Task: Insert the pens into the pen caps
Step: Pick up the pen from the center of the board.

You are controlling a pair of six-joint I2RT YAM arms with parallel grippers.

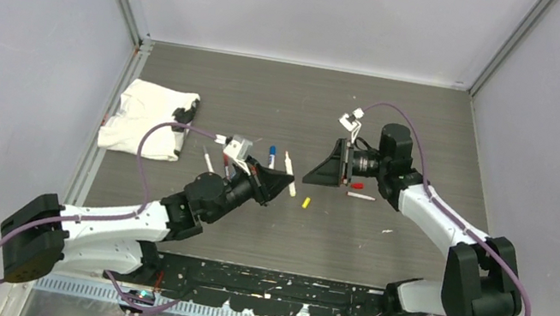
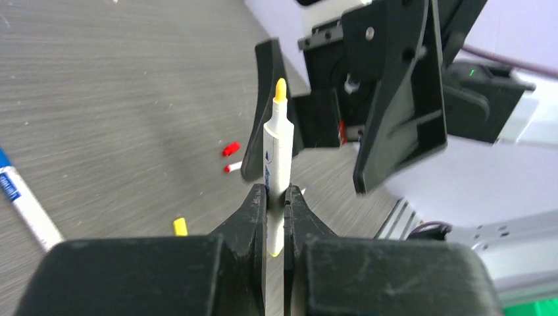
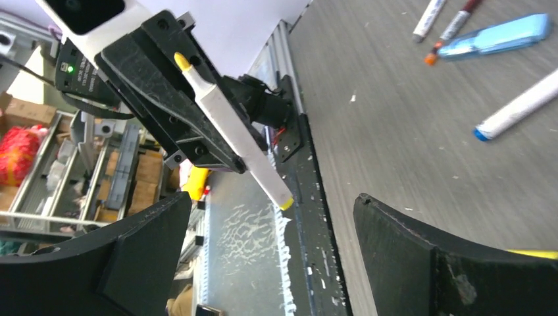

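My left gripper (image 2: 277, 195) is shut on a white pen (image 2: 277, 148) with a yellow tip, held above the table with the tip slanting up towards the back. From above, that pen (image 1: 289, 167) crosses the left gripper (image 1: 279, 182). My right gripper (image 1: 319, 170) faces it a short way off, open and holding nothing. In the right wrist view the pen (image 3: 230, 128) hangs beyond the right gripper (image 3: 276, 227), clear of both fingers (image 3: 421, 253). A yellow pen cap (image 1: 305, 202) lies on the table below the two grippers. A red pen cap (image 1: 357, 185) and a red-tipped pen (image 1: 360, 196) lie near the right gripper.
A blue-tipped pen (image 1: 271, 157) and two more pens (image 1: 209, 162) lie by the left arm. A light-blue oblong piece (image 3: 497, 37) lies among them. A white cloth (image 1: 146, 119) sits at the far left. Grey walls close in the table on three sides.
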